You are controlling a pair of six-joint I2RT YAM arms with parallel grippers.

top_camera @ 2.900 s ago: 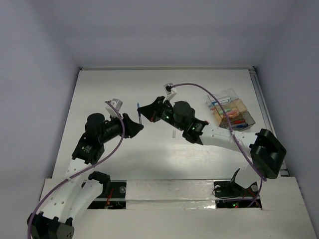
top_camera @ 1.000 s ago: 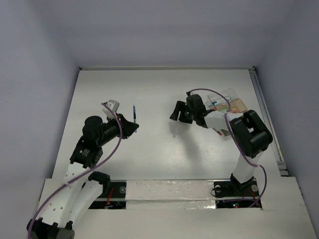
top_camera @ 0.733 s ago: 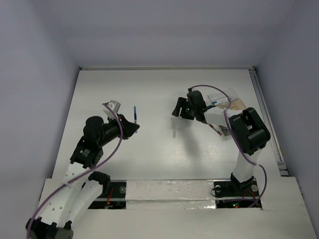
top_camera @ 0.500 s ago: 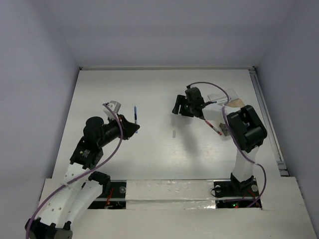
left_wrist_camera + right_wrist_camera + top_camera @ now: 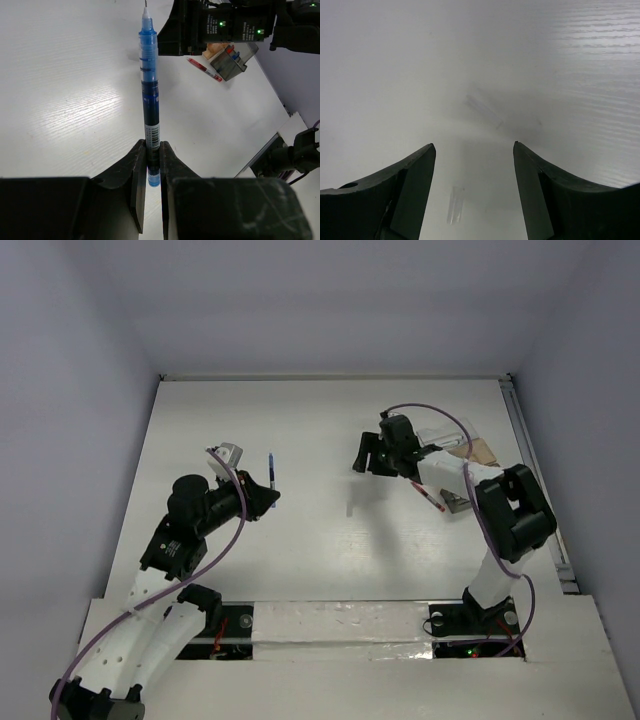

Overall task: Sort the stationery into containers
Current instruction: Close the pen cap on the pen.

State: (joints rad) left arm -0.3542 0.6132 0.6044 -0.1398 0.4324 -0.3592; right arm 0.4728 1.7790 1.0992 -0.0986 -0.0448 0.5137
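Your left gripper (image 5: pixel 151 147) clamps the slim blue plastic pen (image 5: pixel 149 90) by its tail only, so a fast swing may pivot it. Your right gripper (image 5: pixel 474 150) gapes, empty.

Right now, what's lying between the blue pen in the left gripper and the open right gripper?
A small clear piece. In the top view it lies faintly visible on the white table between the blue pen and the right gripper.
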